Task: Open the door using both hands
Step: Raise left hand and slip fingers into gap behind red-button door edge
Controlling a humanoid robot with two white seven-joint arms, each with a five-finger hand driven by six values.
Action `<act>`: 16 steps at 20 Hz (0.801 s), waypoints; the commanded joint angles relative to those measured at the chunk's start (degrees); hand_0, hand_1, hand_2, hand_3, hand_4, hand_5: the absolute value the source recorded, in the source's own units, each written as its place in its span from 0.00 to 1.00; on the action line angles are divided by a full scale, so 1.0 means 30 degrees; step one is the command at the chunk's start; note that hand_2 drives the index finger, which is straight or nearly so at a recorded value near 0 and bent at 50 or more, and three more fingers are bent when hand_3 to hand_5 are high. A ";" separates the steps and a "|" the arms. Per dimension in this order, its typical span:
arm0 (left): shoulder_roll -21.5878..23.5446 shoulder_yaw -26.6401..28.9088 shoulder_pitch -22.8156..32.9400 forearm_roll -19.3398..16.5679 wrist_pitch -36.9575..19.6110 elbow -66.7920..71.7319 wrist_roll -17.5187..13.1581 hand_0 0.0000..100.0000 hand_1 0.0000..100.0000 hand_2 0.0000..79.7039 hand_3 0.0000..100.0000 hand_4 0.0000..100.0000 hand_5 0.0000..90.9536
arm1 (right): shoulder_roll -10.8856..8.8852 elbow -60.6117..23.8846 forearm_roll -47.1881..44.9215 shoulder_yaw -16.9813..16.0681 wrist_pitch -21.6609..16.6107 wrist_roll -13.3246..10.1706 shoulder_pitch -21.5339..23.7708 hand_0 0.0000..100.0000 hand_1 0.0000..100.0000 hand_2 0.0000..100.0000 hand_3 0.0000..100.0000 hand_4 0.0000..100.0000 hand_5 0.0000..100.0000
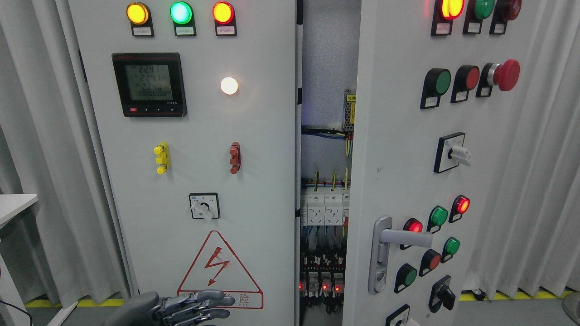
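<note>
A grey electrical cabinet fills the head view. Its right door [408, 158] stands ajar, swung toward me, with a silver lever handle [398, 237] near its lower left edge. The left door [253, 181] looks closed. Through the gap between them I see breakers and wiring [324, 213]. My left hand [199, 308] shows at the bottom edge, fingers stretched out and relaxed in front of the left door's lower part, over the red warning triangle [219, 271], holding nothing. The right hand is out of view.
The left door carries a digital meter [149, 84], indicator lamps and a rotary switch [204, 207]. The right door holds several push buttons and a red emergency stop [505, 74]. Grey curtains hang on both sides. A white table corner [13, 206] juts in at the left.
</note>
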 commanded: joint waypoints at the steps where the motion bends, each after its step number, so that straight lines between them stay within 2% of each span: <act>1: -0.2453 -0.0039 -0.3329 0.0225 0.1832 0.0474 0.0510 0.30 0.00 0.03 0.03 0.04 0.00 | -0.0088 0.0615 0.0088 0.0000 0.0004 0.0008 -0.0235 0.22 0.00 0.00 0.00 0.00 0.00; 3: -0.2836 -0.0039 -0.4239 0.0225 0.2507 0.0793 0.0747 0.30 0.00 0.03 0.03 0.04 0.00 | -0.0088 0.0615 0.0088 0.0000 0.0004 0.0008 -0.0235 0.22 0.00 0.00 0.00 0.00 0.00; 8: -0.5120 -0.0098 -0.7137 0.0195 0.4411 0.3544 0.0777 0.30 0.00 0.03 0.03 0.04 0.00 | -0.0088 0.0615 0.0088 0.0000 0.0004 0.0008 -0.0235 0.22 0.00 0.00 0.00 0.00 0.00; 12: -0.6263 -0.0476 -0.9307 0.0195 0.4591 0.5129 0.0777 0.30 0.00 0.03 0.03 0.04 0.00 | -0.0088 0.0615 0.0059 0.0000 0.0004 0.0008 -0.0235 0.22 0.00 0.00 0.00 0.00 0.00; 16: -0.6441 -0.1531 -1.0452 0.0224 0.4562 0.5365 0.0777 0.30 0.00 0.03 0.03 0.04 0.00 | -0.0088 0.0614 0.0088 0.0000 0.0004 0.0008 -0.0235 0.22 0.00 0.00 0.00 0.00 0.00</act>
